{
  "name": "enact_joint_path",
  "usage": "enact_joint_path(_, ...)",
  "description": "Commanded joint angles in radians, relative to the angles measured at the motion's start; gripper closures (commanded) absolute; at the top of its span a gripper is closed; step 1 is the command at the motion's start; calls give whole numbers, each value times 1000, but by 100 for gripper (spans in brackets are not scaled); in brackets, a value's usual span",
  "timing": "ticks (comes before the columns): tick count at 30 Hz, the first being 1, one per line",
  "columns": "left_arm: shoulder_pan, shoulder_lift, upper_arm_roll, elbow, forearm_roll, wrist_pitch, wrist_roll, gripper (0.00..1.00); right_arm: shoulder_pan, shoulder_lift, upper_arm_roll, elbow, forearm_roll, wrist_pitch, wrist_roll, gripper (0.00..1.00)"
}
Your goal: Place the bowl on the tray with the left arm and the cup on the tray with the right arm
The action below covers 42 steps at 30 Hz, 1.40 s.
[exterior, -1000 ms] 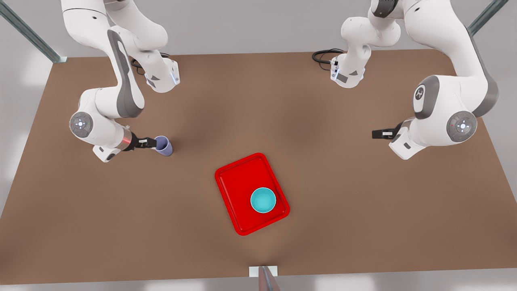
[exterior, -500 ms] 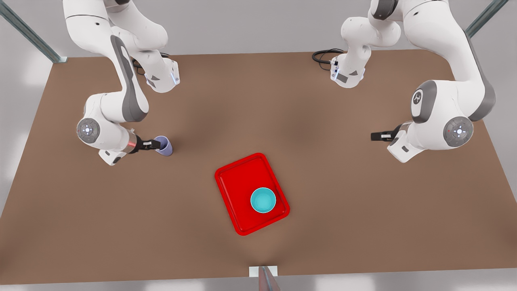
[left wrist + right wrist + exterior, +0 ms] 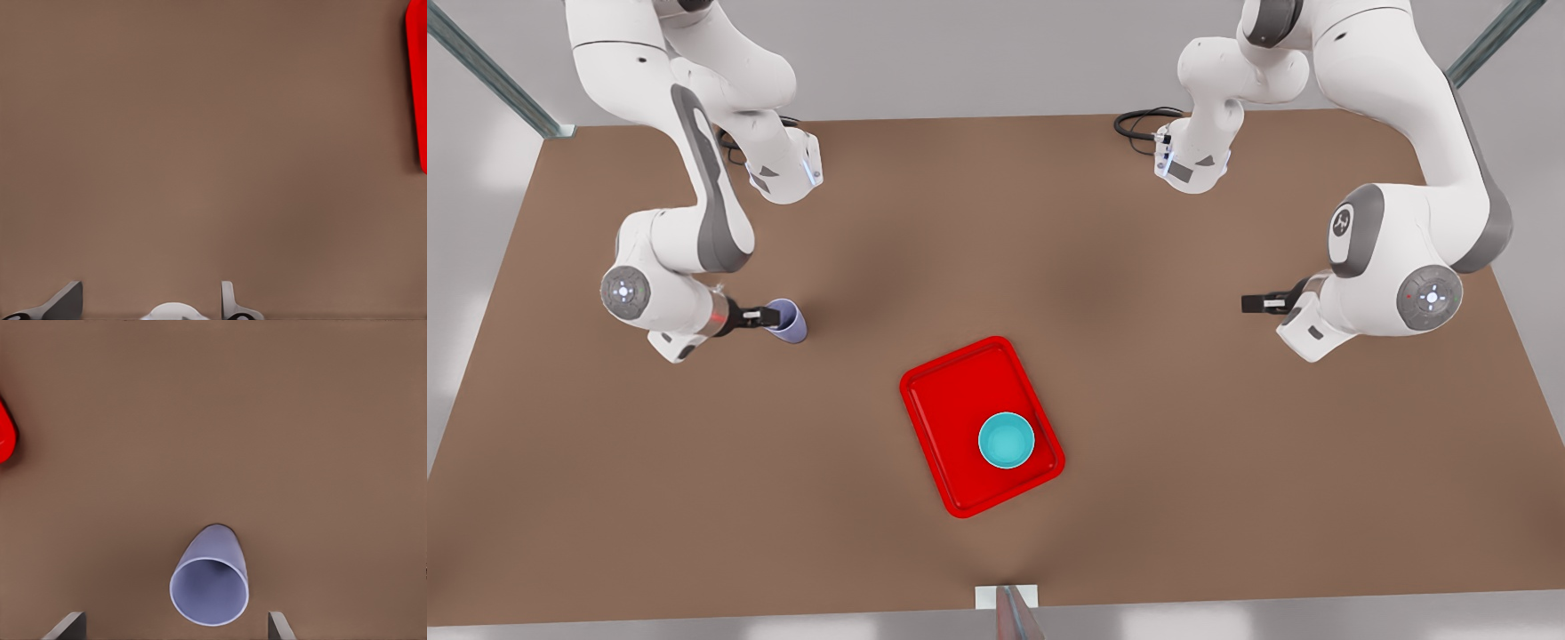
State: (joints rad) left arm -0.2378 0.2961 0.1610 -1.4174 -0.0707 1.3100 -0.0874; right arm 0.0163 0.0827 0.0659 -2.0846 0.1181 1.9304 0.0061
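With the bowl (image 3: 1007, 440) already on the tray (image 3: 947, 391), your left hand (image 3: 1249, 304) waits apart over bare worktop (image 3: 996, 222) at 3 o'clock, so next close your right hand (image 3: 763, 316), fingers spread, on the upright cup (image 3: 787, 320) at 9 o'clock.

I can find no readable words, brand names or numbers anywhere. The one sign I can make out is a small white emblem on the grey cap of my arm's joint (image 3: 1342, 222) at the right of the front view; its shape is too small for me to read as letters.
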Motion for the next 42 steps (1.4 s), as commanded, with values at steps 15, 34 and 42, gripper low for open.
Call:
enact_joint_path(15, 2, -57, 6, -52, 19, 14, 63, 0, 4, -23, -2, -132, -2, 65, -11, 0)
enact_joint_path(34, 2, -58, 20, -29, 14, 6, 61, 0, -4, -9, -3, -187, -2, 94, -35, 1)
enact_joint_path(42, 2, -52, 20, -31, 9, 8, 61, 0, -12, 28, -5, -186, -2, 119, -35, 1)
